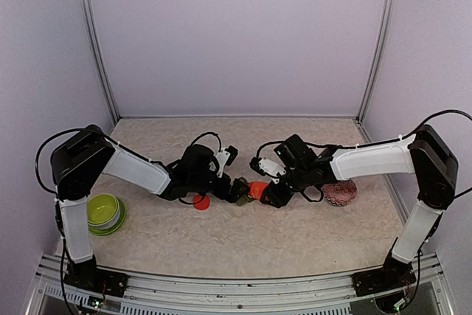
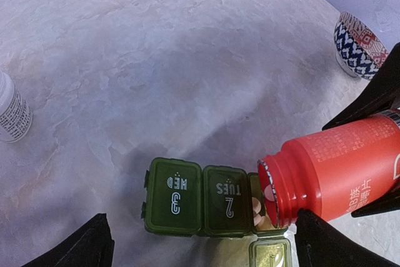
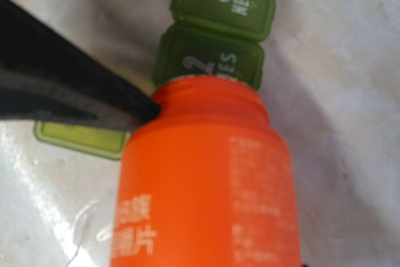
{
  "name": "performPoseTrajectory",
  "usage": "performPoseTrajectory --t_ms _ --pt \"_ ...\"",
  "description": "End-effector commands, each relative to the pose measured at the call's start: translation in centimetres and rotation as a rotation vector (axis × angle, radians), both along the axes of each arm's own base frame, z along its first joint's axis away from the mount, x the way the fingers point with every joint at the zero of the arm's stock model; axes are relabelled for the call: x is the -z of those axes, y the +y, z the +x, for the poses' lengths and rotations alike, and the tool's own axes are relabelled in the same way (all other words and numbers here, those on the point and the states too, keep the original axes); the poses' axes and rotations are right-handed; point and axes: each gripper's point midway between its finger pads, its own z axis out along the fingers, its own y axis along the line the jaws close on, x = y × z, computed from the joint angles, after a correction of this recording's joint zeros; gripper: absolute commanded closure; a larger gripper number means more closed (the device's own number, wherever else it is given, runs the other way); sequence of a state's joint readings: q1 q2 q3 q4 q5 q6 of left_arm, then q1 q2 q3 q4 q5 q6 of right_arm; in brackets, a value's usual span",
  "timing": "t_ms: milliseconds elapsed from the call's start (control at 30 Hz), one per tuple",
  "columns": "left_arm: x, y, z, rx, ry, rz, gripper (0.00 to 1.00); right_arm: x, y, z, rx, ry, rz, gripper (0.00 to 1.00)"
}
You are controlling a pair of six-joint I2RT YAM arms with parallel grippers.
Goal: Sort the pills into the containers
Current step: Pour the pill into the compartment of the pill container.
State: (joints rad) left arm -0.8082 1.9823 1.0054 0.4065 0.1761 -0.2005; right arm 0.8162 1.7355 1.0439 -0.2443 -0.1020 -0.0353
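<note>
The containers (image 2: 187, 197) are a dark green strip lying on the table. The lids marked WED 3 and TUES 2 are down. The third compartment is open, its lid (image 2: 270, 254) flipped back, and pale pills (image 2: 255, 207) lie in it. My right gripper (image 1: 276, 191) is shut on the red bottle (image 2: 337, 170), which is tipped with its open mouth over that compartment. One pill (image 2: 269, 192) sits at the bottle's mouth. My left gripper (image 2: 203, 248) is open, its fingers (image 2: 81, 245) standing either side of the strip without touching it. In the right wrist view the bottle (image 3: 206, 192) hides the open compartment.
The bottle's red cap (image 1: 200, 202) lies just left of the strip. A lime-green bowl (image 1: 105, 213) sits by the left arm's base. A patterned bowl (image 1: 340, 193) stands under the right forearm. A white bottle (image 2: 12, 114) stands at the edge of the left wrist view.
</note>
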Motion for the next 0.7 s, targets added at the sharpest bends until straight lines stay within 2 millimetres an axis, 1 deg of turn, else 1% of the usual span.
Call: performPoseTrajectory --t_ms 0,167,433,667 --pt "-0.6 -1.6 -0.7 0.059 -0.011 -0.036 0.01 -5.3 4.7 0.1 -0.104 -0.098 0.168 1.0" --pt "-0.7 -1.6 -0.8 0.06 -0.012 -0.038 0.01 -6.1 4.8 0.1 -0.107 -0.112 0.184 1.0" --pt "-0.7 -1.6 -0.8 0.061 -0.012 -0.04 0.01 -6.2 4.7 0.0 -0.107 -0.105 0.163 1.0" --pt "-0.7 -1.6 -0.8 0.061 -0.013 -0.041 0.01 -7.4 4.9 -0.1 -0.117 -0.128 0.187 1.0"
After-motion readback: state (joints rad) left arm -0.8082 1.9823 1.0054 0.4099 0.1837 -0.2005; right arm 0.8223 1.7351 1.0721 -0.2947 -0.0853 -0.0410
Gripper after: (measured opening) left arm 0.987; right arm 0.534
